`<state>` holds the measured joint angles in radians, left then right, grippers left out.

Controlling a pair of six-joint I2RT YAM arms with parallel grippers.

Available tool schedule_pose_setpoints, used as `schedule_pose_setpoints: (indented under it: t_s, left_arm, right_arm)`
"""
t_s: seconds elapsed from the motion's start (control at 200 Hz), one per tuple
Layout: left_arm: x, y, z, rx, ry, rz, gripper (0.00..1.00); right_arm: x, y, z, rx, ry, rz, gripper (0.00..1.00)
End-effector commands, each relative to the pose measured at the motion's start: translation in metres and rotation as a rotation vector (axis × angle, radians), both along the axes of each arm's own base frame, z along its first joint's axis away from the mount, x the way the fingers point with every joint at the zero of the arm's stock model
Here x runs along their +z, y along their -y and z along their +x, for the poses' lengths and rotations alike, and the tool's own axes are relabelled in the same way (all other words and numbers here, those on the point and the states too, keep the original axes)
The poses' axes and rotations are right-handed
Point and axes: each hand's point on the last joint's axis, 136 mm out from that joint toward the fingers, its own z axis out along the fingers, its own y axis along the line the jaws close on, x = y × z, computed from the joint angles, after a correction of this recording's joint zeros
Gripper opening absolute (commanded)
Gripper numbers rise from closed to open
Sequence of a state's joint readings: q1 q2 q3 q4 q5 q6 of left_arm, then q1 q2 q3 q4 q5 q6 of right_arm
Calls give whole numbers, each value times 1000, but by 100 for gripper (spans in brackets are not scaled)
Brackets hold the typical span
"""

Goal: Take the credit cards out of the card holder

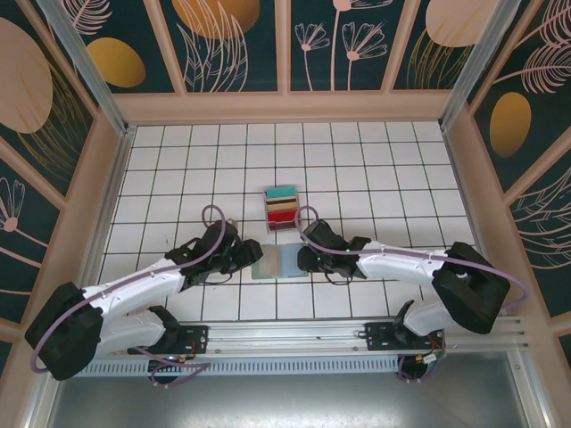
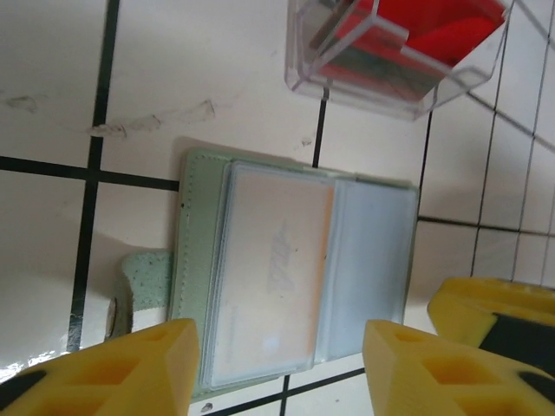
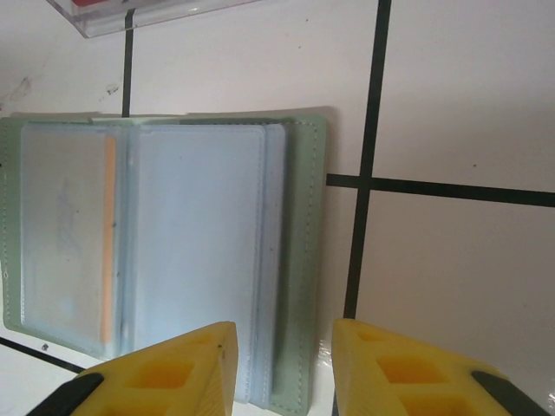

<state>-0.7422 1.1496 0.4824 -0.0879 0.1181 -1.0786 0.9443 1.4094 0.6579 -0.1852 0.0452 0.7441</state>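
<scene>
1. the card holder [image 1: 279, 263] lies open on the counter [image 1: 178, 169], at 6 o'clock of the clear tray [image 1: 283, 209].
2. left jaws (at its 9 o'clock) stand spread, pinching nothing; right jaws, at 3 o'clock, stand narrowly apart over its right edge, gripping nothing.
3. a tan credit card [image 2: 276, 260] sits in the left pocket.
4. recommended: pin the right half flat, pinch only the card's edge, draw it straight out of the pocket.
</scene>
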Motion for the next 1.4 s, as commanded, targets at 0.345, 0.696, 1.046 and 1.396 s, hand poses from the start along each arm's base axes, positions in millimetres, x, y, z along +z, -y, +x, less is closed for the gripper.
schedule_pose_setpoints:
  t_s: [0.345, 0.696, 1.046, 1.396]
  left_arm:
    - [-16, 23, 2, -103, -27, 12, 38]
    - [-31, 23, -3, -121, -72, 43, 38]
    - [-30, 42, -6, -198, -68, -10, 38]
    - [-17, 56, -1, -232, -35, -48, 43]
  right_arm:
    - [-18, -10, 2, -6, -40, -20, 35]
    - [-21, -10, -1, -4, -55, -21, 34]
    - [-22, -11, -1, -5, -58, -19, 34]
    - [-22, -10, 0, -5, -57, -24, 34]
